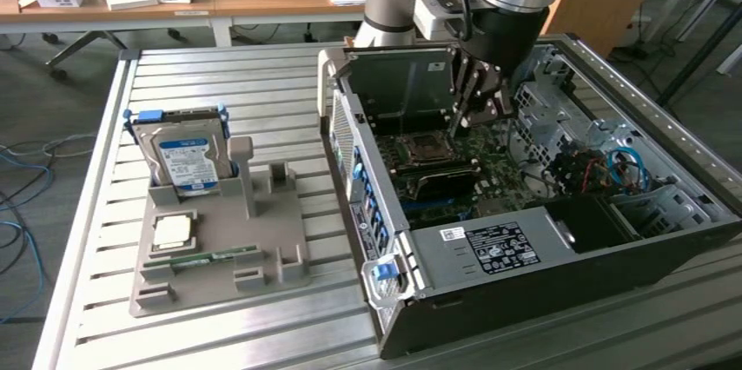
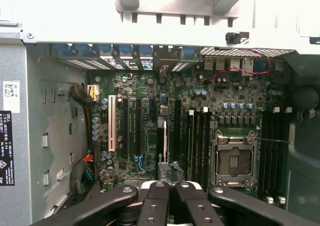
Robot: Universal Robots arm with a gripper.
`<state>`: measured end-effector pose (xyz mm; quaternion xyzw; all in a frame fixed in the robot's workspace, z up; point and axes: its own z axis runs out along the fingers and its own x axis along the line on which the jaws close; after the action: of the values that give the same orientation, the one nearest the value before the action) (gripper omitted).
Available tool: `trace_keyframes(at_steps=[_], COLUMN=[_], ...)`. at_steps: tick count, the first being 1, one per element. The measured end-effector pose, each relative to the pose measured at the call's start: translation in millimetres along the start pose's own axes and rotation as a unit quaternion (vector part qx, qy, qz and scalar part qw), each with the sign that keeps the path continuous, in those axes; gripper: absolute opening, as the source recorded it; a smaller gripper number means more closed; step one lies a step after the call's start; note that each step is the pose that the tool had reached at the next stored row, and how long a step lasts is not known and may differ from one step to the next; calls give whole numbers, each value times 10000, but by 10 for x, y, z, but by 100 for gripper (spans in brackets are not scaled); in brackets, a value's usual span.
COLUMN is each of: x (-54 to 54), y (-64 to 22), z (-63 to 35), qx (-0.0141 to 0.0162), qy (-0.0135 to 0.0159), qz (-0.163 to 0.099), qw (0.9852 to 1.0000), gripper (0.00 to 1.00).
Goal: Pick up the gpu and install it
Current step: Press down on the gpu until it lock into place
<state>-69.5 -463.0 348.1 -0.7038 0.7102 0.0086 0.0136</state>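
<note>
My gripper [image 1: 475, 105] reaches down into the open computer case [image 1: 383, 170], above the motherboard [image 2: 235, 98]. In the wrist view its black fingers [image 2: 156, 198] are pressed together, so the gripper [image 2: 172, 187] is shut. Just beyond the fingertips the gpu [image 2: 164, 141] stands edge-on as a thin strip among the long expansion slots. A dark part of it lies close under the fingertips. I cannot tell whether the fingertips touch the card. The empty CPU socket [image 2: 234, 161] lies beside the slots.
A grey holder [image 1: 221, 240] at the exterior view's left carries a hard drive with a blue label [image 1: 186, 157], a small square chip [image 1: 174, 231] and a narrow green memory stick [image 1: 215, 258]. Cables [image 1: 620, 166] and a drive cage [image 1: 400, 83] crowd the case interior.
</note>
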Motion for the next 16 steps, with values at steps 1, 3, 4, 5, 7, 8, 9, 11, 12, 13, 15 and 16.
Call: trace_keyframes(at_steps=[1, 3, 4, 5, 7, 8, 9, 11, 12, 13, 15, 16], x=[0, 0, 0, 0, 1, 2, 2, 4, 4, 5, 6, 6], y=[0, 0, 0, 0, 0, 0, 0, 1, 1, 2, 4, 8], z=[0, 0, 0, 6, 39, 57, 75, 111, 130, 148, 185, 203], qx=[0, 0, 0, 0, 0, 0, 0, 0, 0, 0, 0, 0], qy=[0, 0, 0, 0, 0, 0, 0, 0, 0, 0, 0, 0], qz=[0, 0, 0, 0, 0, 0, 0, 0, 0, 0, 0, 1], qw=[10000, 10000, 10000, 10000, 10000, 10000, 10000, 10000, 10000, 10000, 10000, 10000], gripper=[11, 11, 11, 11, 11, 11, 11, 11, 11, 11, 11, 11])
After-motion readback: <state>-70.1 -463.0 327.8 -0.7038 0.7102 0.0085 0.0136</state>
